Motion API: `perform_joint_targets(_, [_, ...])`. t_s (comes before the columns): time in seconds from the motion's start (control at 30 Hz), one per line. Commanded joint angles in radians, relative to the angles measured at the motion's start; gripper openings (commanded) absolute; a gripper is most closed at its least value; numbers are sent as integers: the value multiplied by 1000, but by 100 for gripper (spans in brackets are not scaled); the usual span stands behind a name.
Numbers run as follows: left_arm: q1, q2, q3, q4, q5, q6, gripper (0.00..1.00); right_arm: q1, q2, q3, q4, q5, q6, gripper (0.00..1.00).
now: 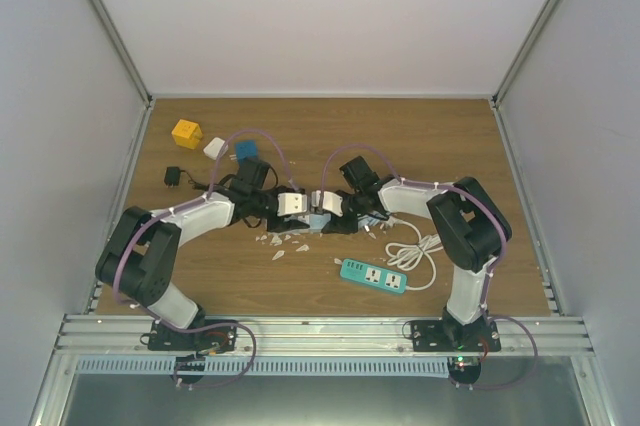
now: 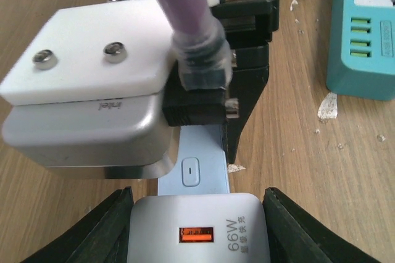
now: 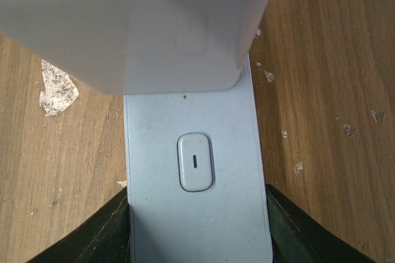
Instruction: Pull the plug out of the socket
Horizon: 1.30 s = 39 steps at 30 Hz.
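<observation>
A light blue socket strip (image 1: 318,220) lies at the table's middle, between my two grippers. In the left wrist view a white 66W plug (image 2: 203,210) sits on the strip (image 2: 200,149), near its rocker switch (image 2: 191,171). My left gripper (image 2: 199,241) is shut on the plug, one black finger (image 2: 102,229) against each side. In the right wrist view my right gripper (image 3: 196,235) is shut on the strip (image 3: 194,213), and the plug (image 3: 154,28) is at the strip's far end. From above, the left gripper (image 1: 298,206) and right gripper (image 1: 325,204) nearly touch.
A teal power strip (image 1: 374,275) with a coiled white cable (image 1: 420,251) lies front right, also in the left wrist view (image 2: 364,34). A yellow cube (image 1: 186,133), a white adapter (image 1: 215,148), a blue block (image 1: 246,150) and a black adapter (image 1: 173,176) lie back left. White scraps (image 1: 278,246) dot the wood.
</observation>
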Motion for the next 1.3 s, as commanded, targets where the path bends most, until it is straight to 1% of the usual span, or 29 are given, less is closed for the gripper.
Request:
perform_joint_targets(0.0, [15, 7, 64, -40, 172, -78, 33, -11, 28, -2, 12, 80, 35, 8])
perform_joint_targets(0.17, [28, 30, 98, -71, 220, -104, 33, -11, 29, -13, 13, 96, 35, 8])
perform_joint_targets(0.3, [29, 31, 105, -88, 222, -78, 32, -10, 28, -14, 12, 96, 36, 7])
perform_joint_targets(0.47, [5, -26, 34, -48, 135, 28, 32, -10, 34, -9, 6, 97, 45, 7])
perform_joint_targets(0.53, [-5, -49, 0, -17, 91, 43, 32, -11, 37, -8, 3, 98, 48, 7])
perform_joint_targets(0.7, [-5, -78, -17, 14, 68, 51, 32, -10, 45, -4, 6, 111, 55, 6])
perform_joint_targets(0.77, [0, -67, 8, -1, 87, 22, 31, -11, 47, -3, 7, 114, 55, 6])
perform_joint_targets(0.93, [40, 5, 115, -91, 220, -100, 30, -11, 47, -9, 14, 129, 47, 6])
perform_joint_targets(1.07, [53, 37, 152, -119, 257, -121, 30, -11, 44, -15, 15, 133, 43, 6])
perform_joint_targets(1.17, [49, 35, 148, -133, 248, -74, 29, -11, 42, -18, 15, 133, 43, 6])
perform_joint_targets(1.27, [36, 4, 104, -121, 180, 25, 29, -12, 43, -19, 14, 131, 43, 6])
